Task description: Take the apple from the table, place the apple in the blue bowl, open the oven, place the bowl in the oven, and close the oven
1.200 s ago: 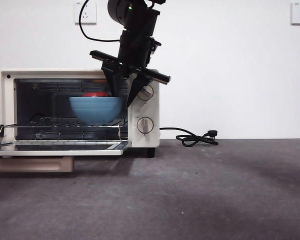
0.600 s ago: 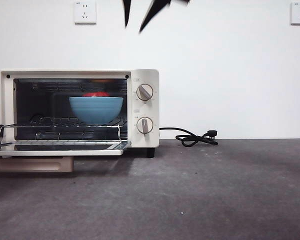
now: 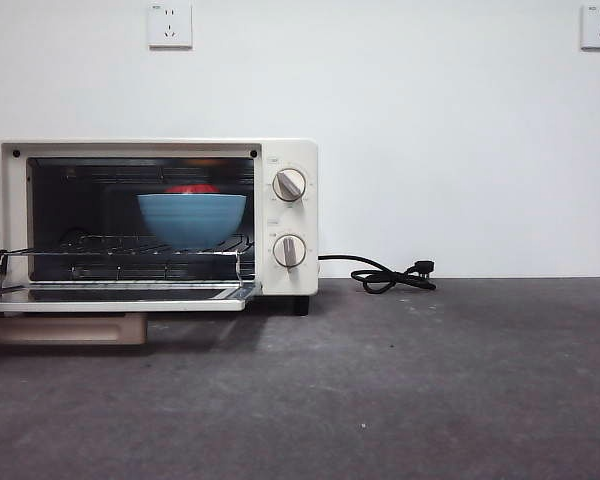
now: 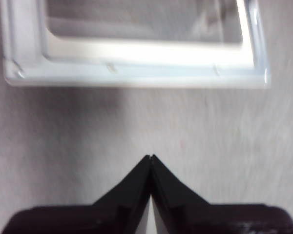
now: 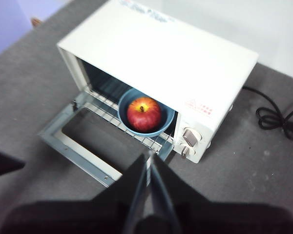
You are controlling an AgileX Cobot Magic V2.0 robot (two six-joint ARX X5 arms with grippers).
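1. The apple [image 5: 144,114] sits inside the blue bowl [image 3: 192,219], its red top just showing above the rim in the front view.
2. The bowl rests on the wire rack [image 3: 120,250] inside the oven [image 3: 285,160], towards the right of the cavity, near the two knobs [image 3: 289,184].
3. The oven door [image 3: 120,295] lies fully open and flat, jutting towards the near side just above the table [image 3: 430,380]; closing it is the only step left.
4. The left gripper [image 4: 150,157] hangs above the table just beside the door's outer edge, its jaws pressed together and holding nothing.
5. The right gripper [image 5: 150,155] is raised high over the oven, looking down on bowl and apple; its jaws look closed, or nearly so, and are empty.
6. Neither arm shows in the front view.
7. Judged from its look, the door is stiff glass in a metal frame, hinged at the bottom, so it should swing up as one piece.
8. The tan handle [image 3: 65,328] beneath the door's near edge seems the best hold, or a lift from under that edge; smooth glass would likely slip.
9. A gentle close seems wise, since a slam could jolt the bowl on the rack.
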